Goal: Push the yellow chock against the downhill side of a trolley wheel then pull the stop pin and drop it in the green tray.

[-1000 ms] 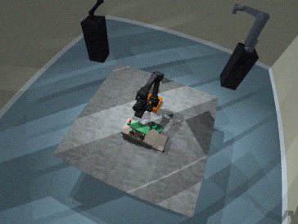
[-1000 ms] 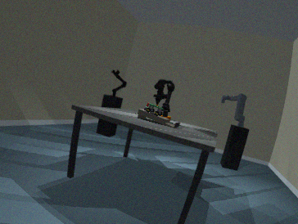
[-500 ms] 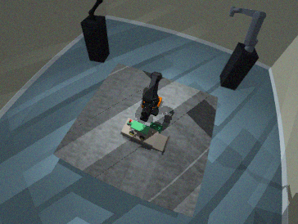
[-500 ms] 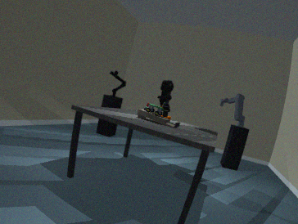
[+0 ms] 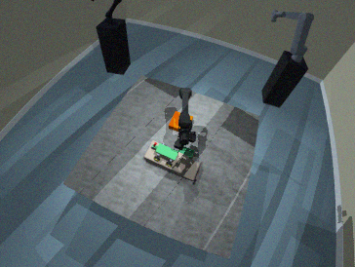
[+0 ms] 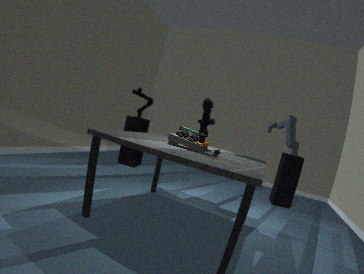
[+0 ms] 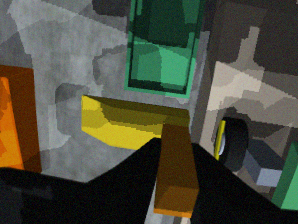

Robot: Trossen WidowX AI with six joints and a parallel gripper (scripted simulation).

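My gripper (image 7: pixel 173 148) (image 5: pixel 180 145) is shut on the orange handle (image 7: pixel 176 172) of the yellow chock (image 7: pixel 112 125). It holds the chock beside the ramp (image 7: pixel 220 87) (image 5: pixel 189 171) (image 6: pixel 187 143), on the green tray's side; the height is unclear. The chock's black base cannot be made out. The trolley (image 5: pixel 167 152) (image 6: pixel 191 130) (image 7: pixel 289 187) stands on the ramp, its green deck on top. One trolley wheel (image 7: pixel 237 145) shows to the right of the gripper. The red pin head (image 5: pixel 155 144) (image 6: pixel 180 128) is at the trolley's uphill end. The green tray (image 7: pixel 157 92) lies beside the ramp, partly hidden by the arm in the top view.
An orange block (image 5: pixel 175 121) (image 7: pixel 22 120) lies near the arm, on the side away from the ramp. The table (image 5: pixel 122 180) (image 6: pixel 150 143) carries everything. Two other arms stand on black pedestals (image 5: pixel 114 49) (image 5: pixel 284 80) beyond the table.
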